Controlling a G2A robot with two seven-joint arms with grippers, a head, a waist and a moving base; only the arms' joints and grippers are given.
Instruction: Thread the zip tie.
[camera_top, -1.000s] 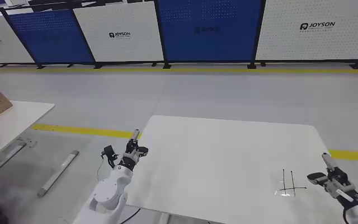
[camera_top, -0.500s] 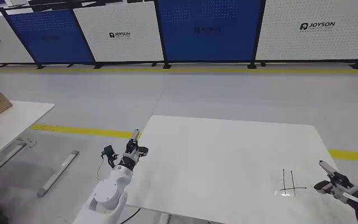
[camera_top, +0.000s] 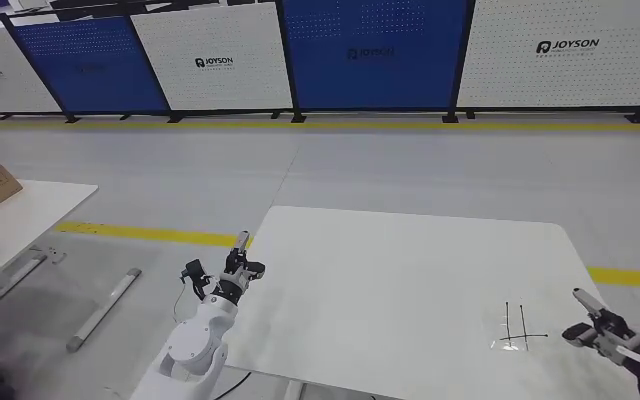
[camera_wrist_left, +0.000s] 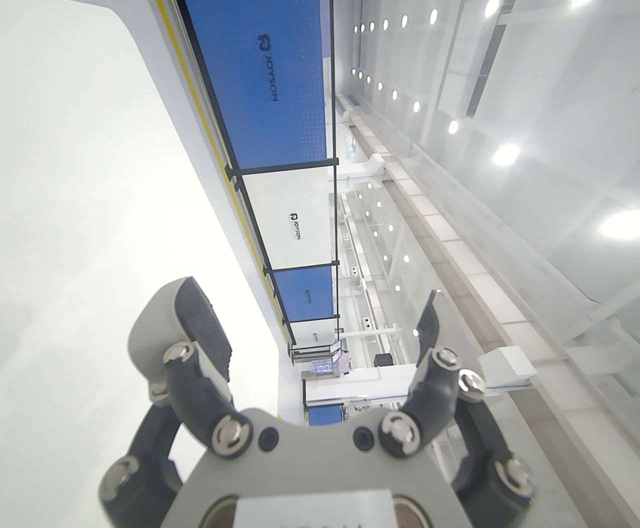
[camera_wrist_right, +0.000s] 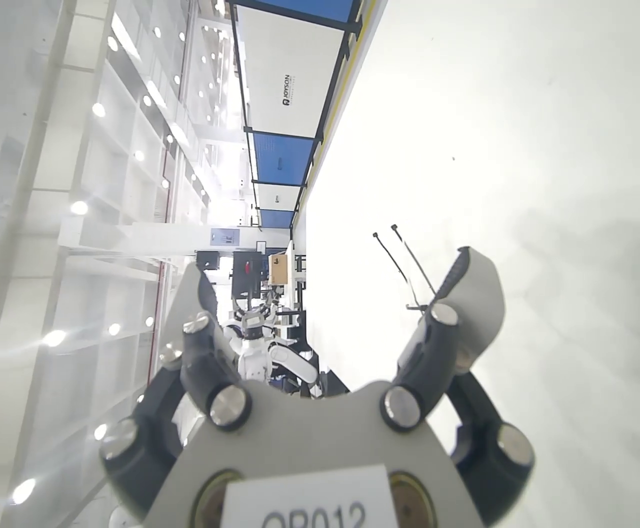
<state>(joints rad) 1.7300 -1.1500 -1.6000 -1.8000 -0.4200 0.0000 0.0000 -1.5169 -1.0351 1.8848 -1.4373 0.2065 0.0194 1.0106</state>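
My right claw had just drawn back. A second before it stood higher along the right edge of the counter; now it had slid toward the near corner and sat a little lower, just beside the zip ties but not touching them. Its jaws were spread wide with nothing between them. My left claw had not stirred - it hung off the counter's left edge, well apart from the ties, jaws spread too and holding nothing.

I took that to mean the threading had not begun. No tie was lifted, and the small retreat looked to me like lining up for a first pick, not progress on the task itself.

From my right wrist, the right claw framed the zip ties. I could see two thin black plastic strips lying nearly parallel, each ending in a small blocky head at the far end. From above, a third strip crossed them near their close ends. A small clear patch lay by that crossing, and I could not tell what it was.

The counter was smooth, matte white, with rounded corners. The ties lay flat on it, so there was little to catch. My fingers were grey metal with dark ribbed pads - grippy enough, I judged, though a slick, springy strip might skate away.
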